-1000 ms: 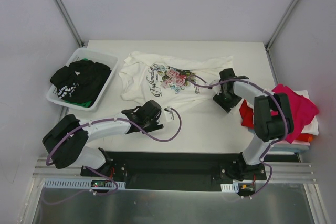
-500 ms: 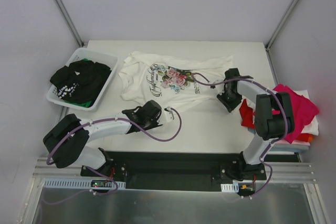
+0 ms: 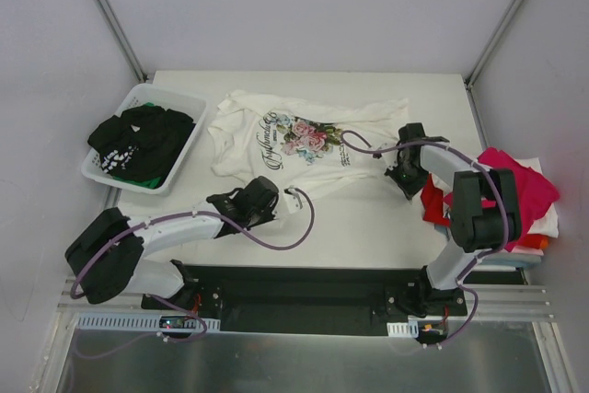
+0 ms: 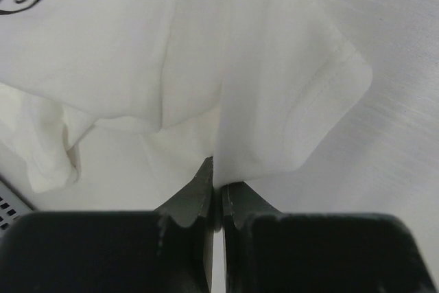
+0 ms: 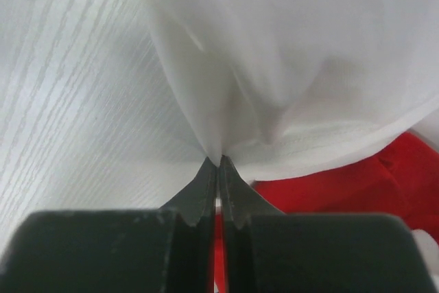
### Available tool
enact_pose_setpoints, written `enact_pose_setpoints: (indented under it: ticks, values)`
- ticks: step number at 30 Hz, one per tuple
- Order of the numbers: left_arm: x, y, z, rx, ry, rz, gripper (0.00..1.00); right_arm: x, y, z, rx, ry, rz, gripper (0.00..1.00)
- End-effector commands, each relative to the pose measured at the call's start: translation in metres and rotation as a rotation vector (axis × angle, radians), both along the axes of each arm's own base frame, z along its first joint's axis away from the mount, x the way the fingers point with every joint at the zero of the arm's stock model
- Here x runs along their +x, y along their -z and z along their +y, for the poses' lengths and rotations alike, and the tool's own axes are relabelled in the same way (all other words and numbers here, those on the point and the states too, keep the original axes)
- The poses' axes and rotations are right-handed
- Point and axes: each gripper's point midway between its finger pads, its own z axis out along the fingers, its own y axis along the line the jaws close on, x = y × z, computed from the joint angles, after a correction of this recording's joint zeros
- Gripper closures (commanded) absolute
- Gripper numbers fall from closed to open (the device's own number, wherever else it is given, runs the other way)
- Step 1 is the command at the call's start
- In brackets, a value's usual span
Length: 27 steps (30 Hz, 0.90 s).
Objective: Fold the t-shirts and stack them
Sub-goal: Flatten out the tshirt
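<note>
The soft white floral t-shirt (image 3: 294, 140) lies rumpled across the pale, wood-grained counter (image 3: 359, 218). The left hand (image 4: 215, 178) is pinched tight on a fold near its hemmed sleeve. The right hand (image 5: 219, 162) nips a gathered edge beside the red t-shirt (image 5: 357, 183).

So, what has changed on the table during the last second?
The left hand and the right hand shut on the near edge of the white floral t-shirt, one at each end. The right hand also shifted slightly rightward. The t-shirt, the basket and the stack of tees stayed put.
</note>
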Motion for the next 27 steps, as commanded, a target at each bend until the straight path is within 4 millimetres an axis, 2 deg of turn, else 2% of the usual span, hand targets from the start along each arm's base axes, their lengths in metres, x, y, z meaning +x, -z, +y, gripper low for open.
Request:
enact_pose_setpoints:
  ticks: [1,6,9,20,27]
  values:
    - [0.011,-0.044,0.001,-0.071,-0.022,-0.132,1.00,-0.022,-0.022,-0.005,0.000,0.003,0.010,0.99]
    - [0.022,-0.094,0.016,-0.102,-0.048,-0.291,1.00,-0.035,-0.044,-0.012,-0.024,-0.003,-0.019,0.99]
    - [0.024,-0.110,0.024,-0.115,-0.046,-0.347,1.00,-0.042,-0.052,-0.013,-0.025,-0.002,-0.019,0.99]
    - [0.031,-0.146,0.050,-0.090,-0.047,-0.470,1.00,-0.064,-0.063,-0.017,-0.031,0.008,-0.022,0.99]
    - [0.029,-0.153,0.058,-0.077,-0.032,-0.476,1.00,-0.081,-0.071,-0.015,-0.011,0.014,-0.012,0.99]
